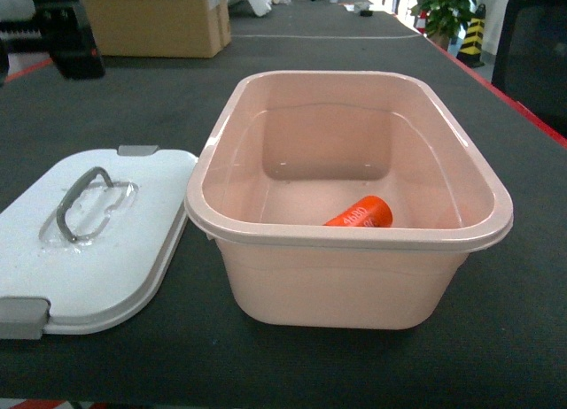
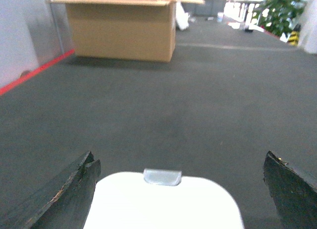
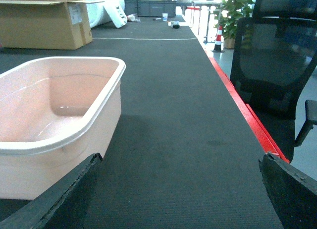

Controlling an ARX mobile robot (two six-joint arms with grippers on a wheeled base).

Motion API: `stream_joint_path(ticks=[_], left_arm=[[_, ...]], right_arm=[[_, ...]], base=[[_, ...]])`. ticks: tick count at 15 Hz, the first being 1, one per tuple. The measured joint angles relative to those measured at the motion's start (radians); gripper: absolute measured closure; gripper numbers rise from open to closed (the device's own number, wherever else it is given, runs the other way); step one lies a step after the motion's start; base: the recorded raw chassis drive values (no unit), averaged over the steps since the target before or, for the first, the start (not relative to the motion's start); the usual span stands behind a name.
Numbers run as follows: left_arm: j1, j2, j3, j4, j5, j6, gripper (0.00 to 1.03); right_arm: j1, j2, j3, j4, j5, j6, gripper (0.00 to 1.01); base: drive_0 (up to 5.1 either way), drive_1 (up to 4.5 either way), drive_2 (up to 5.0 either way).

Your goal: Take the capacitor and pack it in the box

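Jaws of both grippers stand wide apart, holding nothing. Capacitor (image 1: 361,214) lies inside box (image 1: 496,216); judged remaining step: fit lid (image 1: 80,267) from table (image 1: 283,365).

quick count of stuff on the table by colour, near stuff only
Pink: 1, the box
White: 1, the lid lying beside the box
Orange: 1, the capacitor inside the box
Brown: 1, the cardboard carton at the far end
Total: 4
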Motion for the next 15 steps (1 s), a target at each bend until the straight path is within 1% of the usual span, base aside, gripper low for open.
stream_joint_path(ticks=[1, 2, 4, 7, 8, 9, 10, 13, 15], left_arm=[[0.030, 0.064, 0.004, -0.012, 0.005, 0.000, 0.05], [0.045, 0.121, 0.023, -0.019, 0.012, -0.001, 0.05], [0.056, 0.231, 0.076, -0.046, 0.028, -0.001, 0.05], [0.074, 0.343, 0.106, -0.082, 0.038, 0.000, 0.05], [0.076, 0.356, 0.109, -0.081, 0.043, 0.008, 0.05], [0.075, 0.360, 0.109, -0.083, 0.046, 0.022, 0.15], [0.070, 0.360, 0.112, -0.083, 0.044, 0.026, 0.27], [0.063, 0.360, 0.113, -0.090, 0.034, 0.026, 0.55], [0.061, 0.362, 0.118, -0.114, 0.026, 0.020, 0.77]], right_arm=[[0.000, 0.000, 0.000, 0.000, 0.000, 0.000, 0.03], [0.000, 0.000, 0.000, 0.000, 0.000, 0.000, 0.03], [0.000, 0.000, 0.000, 0.000, 0.000, 0.000, 0.03], [0.000, 0.000, 0.000, 0.000, 0.000, 0.000, 0.03], [0.000, 0.000, 0.000, 0.000, 0.000, 0.000, 0.03], [0.000, 0.000, 0.000, 0.000, 0.000, 0.000, 0.03], [0.000, 0.000, 0.000, 0.000, 0.000, 0.000, 0.03], [0.000, 0.000, 0.000, 0.000, 0.000, 0.000, 0.03], [0.000, 0.000, 0.000, 0.000, 0.000, 0.000, 0.03]], base=[[0.0, 0.00, 0.0], [0.0, 0.00, 0.0], [0.0, 0.00, 0.0], [0.0, 0.00, 0.0], [0.0, 0.00, 0.0], [0.0, 0.00, 0.0], [0.0, 0.00, 0.0], [0.0, 0.00, 0.0], [0.0, 0.00, 0.0]])
